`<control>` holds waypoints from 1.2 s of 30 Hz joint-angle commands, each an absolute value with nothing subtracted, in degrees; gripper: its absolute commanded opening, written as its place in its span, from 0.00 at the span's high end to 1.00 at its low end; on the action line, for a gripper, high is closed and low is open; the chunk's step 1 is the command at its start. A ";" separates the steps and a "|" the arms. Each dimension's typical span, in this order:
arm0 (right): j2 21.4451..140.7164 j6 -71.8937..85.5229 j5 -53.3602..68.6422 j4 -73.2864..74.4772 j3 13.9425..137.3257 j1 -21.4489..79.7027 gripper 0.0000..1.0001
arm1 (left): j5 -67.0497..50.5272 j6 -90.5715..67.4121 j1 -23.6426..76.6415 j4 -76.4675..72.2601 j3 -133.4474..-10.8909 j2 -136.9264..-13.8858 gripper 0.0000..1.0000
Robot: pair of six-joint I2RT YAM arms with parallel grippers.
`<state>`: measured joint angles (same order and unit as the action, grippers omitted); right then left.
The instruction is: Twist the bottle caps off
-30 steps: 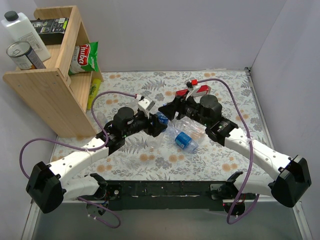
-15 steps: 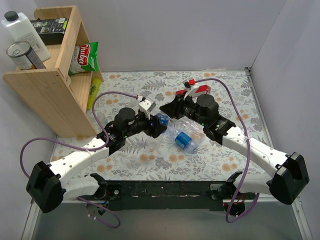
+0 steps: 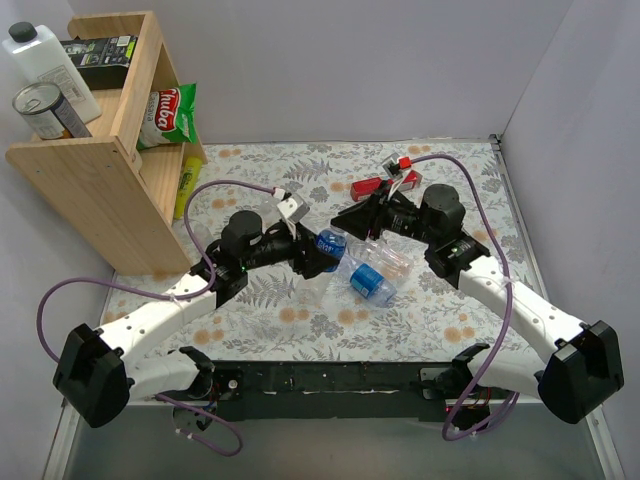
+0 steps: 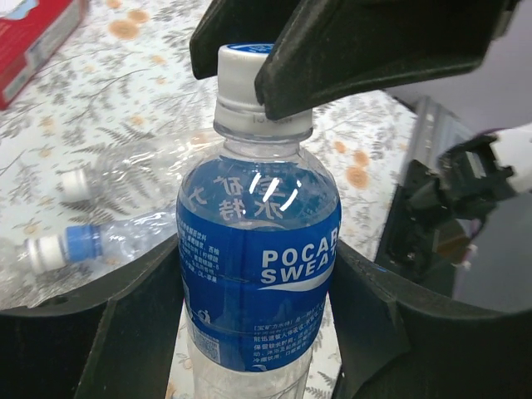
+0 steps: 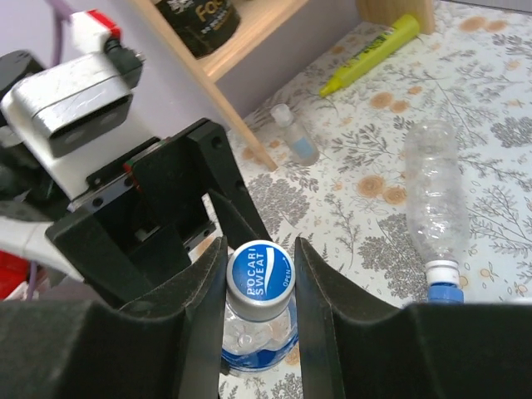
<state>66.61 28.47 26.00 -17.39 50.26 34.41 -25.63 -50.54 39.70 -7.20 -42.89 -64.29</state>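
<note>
My left gripper [image 3: 314, 253] is shut on a clear bottle with a blue Pocari Sweat label [image 3: 330, 243], holding it by the body [image 4: 258, 258] well above the table. Its whitish cap with a blue top [image 5: 260, 278] also shows in the left wrist view [image 4: 245, 79]. My right gripper [image 3: 349, 223] is closed round that cap, its fingers [image 5: 208, 299] on either side of it. At least three more capped bottles lie on the table: one with a blue label [image 3: 368, 283] and clear ones [image 5: 432, 199] with white caps [image 5: 443, 272].
A wooden shelf [image 3: 90, 170] stands at the left with a white jug [image 3: 45, 60], a tin [image 3: 45, 110] and a green bag [image 3: 172, 115]. A yellow tube [image 3: 186, 180] lies beside it. A red box [image 3: 372, 186] lies behind the right gripper. Walls enclose the table.
My right arm has shifted right and its wrist has turned, with the fingers still at the cap. My left gripper has moved slightly right with the bottle.
</note>
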 commanded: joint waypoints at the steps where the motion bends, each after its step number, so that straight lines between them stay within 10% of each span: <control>1: 64.86 26.37 38.48 -22.66 49.04 31.20 0.99 | -39.97 -54.66 36.30 -16.33 -42.45 -62.93 0.98; 11: 66.09 26.37 55.45 -28.22 50.53 30.32 0.99 | -61.51 -63.72 32.35 -28.73 -41.48 -64.68 0.98; 22: 63.11 9.23 43.07 -6.07 56.16 30.32 0.99 | -61.80 -61.10 31.64 -22.87 -43.59 -67.06 0.98; 24: 62.23 10.02 40.97 -6.50 55.37 30.32 0.89 | -59.07 -58.63 31.64 -20.14 -44.30 -67.06 0.98; 28: 61.00 13.26 36.49 -7.91 54.84 30.32 0.37 | -53.54 -55.29 31.73 -15.83 -45.00 -67.24 0.98; 36: 60.12 24.86 19.26 -7.03 54.49 30.93 0.26 | -38.34 -50.63 32.25 -7.65 -46.67 -66.88 0.98</control>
<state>61.30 18.11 30.65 -6.92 54.50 30.48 -47.77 -54.02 32.01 -12.58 -44.21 -68.77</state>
